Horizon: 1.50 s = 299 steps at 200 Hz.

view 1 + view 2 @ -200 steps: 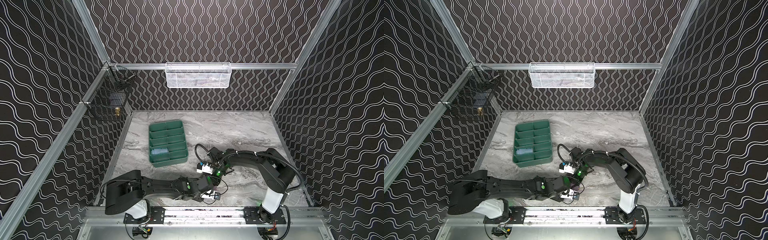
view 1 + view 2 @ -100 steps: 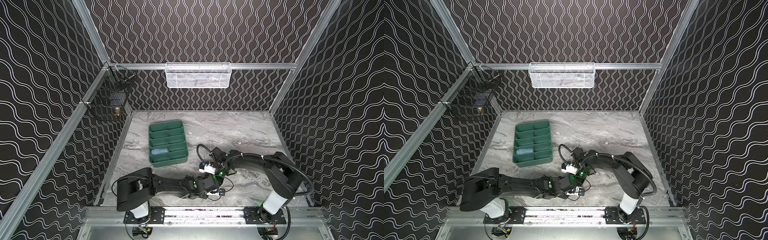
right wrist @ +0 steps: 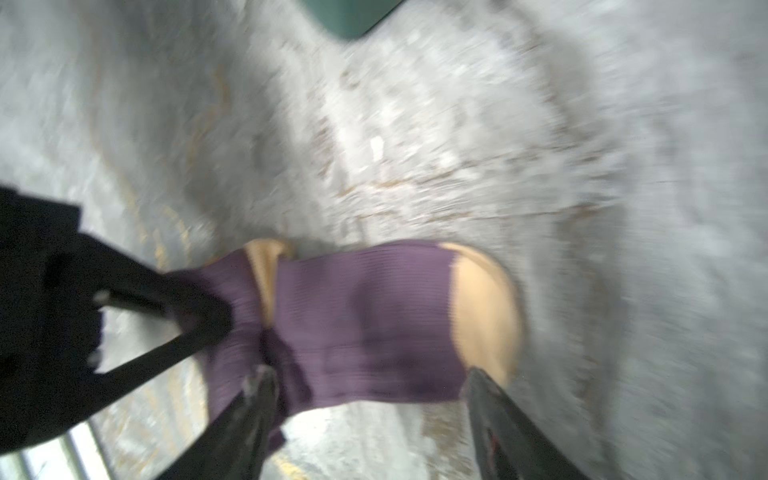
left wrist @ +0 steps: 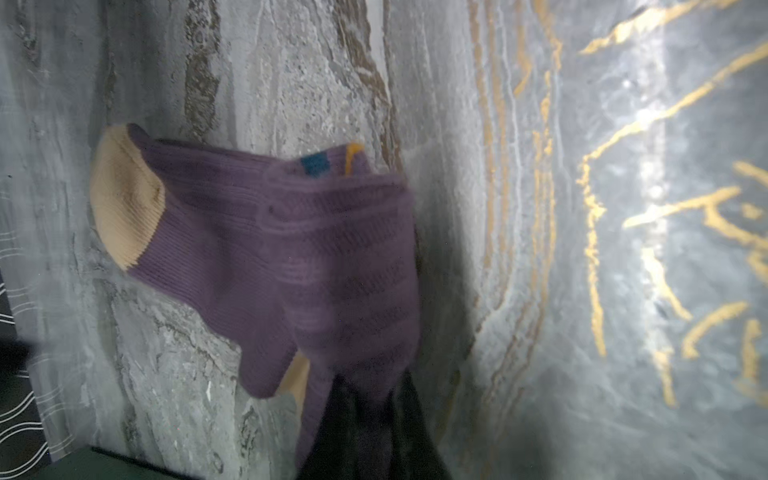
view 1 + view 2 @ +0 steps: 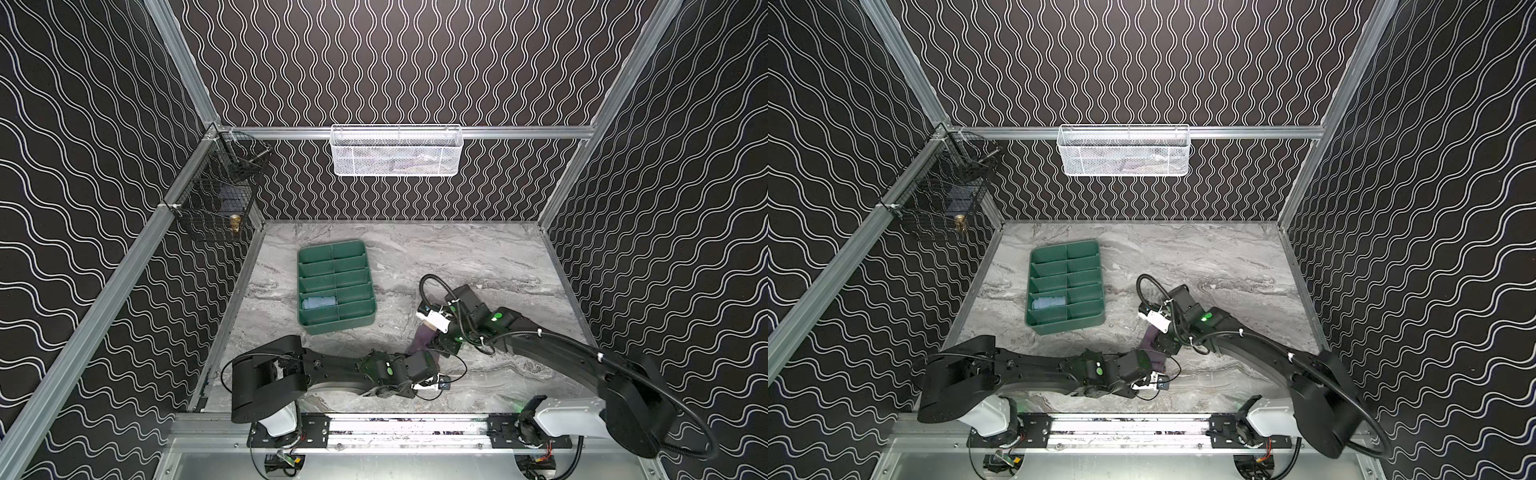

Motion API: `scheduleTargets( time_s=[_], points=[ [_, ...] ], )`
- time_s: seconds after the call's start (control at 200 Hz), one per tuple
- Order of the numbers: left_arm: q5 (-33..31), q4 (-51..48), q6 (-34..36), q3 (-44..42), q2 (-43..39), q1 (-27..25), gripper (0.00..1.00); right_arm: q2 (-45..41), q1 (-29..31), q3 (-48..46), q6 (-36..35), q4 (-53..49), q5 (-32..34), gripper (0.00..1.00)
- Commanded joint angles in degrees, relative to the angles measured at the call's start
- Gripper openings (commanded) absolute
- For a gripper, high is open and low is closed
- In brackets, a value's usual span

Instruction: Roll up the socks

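Pinching the purple sock (image 4: pixel 270 249) by its bunched end, my left claw (image 4: pixel 365 399) should stop it unfolding at the front of the surface (image 5: pixel 478 257) while my right claw (image 3: pixel 370 378), jaws wide, straddles its toe half; the blue sock (image 5: pixel 319 302) sits rolled in the tray (image 5: pixel 336 326).

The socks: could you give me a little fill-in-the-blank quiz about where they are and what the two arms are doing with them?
1. The sock gripped by the shut left pincer is ______ with a tan toe.
2. The right pincer stands ______, its fingers spread apart near that sock.
3. The rolled sock lying in the green tray is light ______.

Missing words: purple; open; blue.
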Motion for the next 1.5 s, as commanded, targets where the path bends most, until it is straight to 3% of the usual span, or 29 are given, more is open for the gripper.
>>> scheduleTargets(
  time_s=[0.0, 0.135, 0.185, 0.29, 0.41, 0.49, 0.616, 0.741, 0.946, 1.076, 1.151, 1.306, 1.491],
  points=[
    [7.26, -14.27, -2.06, 3.42, 1.08, 0.57, 0.00, -6.68, -1.84, -1.19, 5.01, 9.06, 14.86, 0.73],
    [11.78, -23.62, -7.48, 9.76, 4.03, 3.39, 0.00, -21.51, -3.45, -4.29, 11.06, 17.03, 24.84, 0.94],
    [13.07, -26.13, -9.82, 12.13, 5.35, 4.81, 0.00, -26.89, -3.45, -5.58, 12.40, 18.78, 24.88, 0.96],
    [15.24, -29.02, -13.72, 16.46, 7.10, 6.85, 0.00, -36.97, -3.45, -7.12, 9.94, 17.10, 16.56, 0.93],
    [17.43, -32.34, -14.88, 21.80, 9.78, 8.22, 0.00, -45.75, -3.49, -8.79, -0.85, 11.45, -0.98, 0.87],
    [19.53, -35.48, -14.46, 25.84, 12.66, 9.68, 0.00, -47.42, -3.44, -8.63, -6.97, 4.73, -6.98, 0.86],
    [21.98, -38.61, -13.45, 30.14, 17.27, 12.66, 0.00, -43.62, -3.14, -6.34, -13.16, -5.73, -7.41, 0.83],
    [25.49, -36.83, -11.93, 29.77, 19.75, 16.27, 0.00, -40.40, 0.63, -6.42, -16.74, -9.12, -4.62, 0.80],
    [27.31, -35.36, -11.36, 29.68, 22.59, 20.21, 0.00, -36.88, 21.12, -8.89, -15.84, -10.39, 10.53, 0.78],
    [28.18, -34.97, -11.17, 29.53, 22.78, 20.60, 0.00, -29.62, 34.13, -11.40, -13.85, -11.41, 21.86, 0.78],
    [28.05, -35.29, -11.06, 29.70, 23.21, 20.83, 0.00, -24.13, 38.78, -13.58, -14.10, -7.53, 27.27, 0.78],
    [28.71, -35.41, -10.71, 29.66, 23.57, 21.15, 0.00, -13.25, 38.91, -16.56, -17.24, 9.33, 32.36, 0.82],
    [29.07, -35.42, -10.27, 29.22, 23.83, 21.39, 0.00, -4.42, 32.05, -16.65, -20.14, 19.15, 26.16, 0.81]
  ],
)
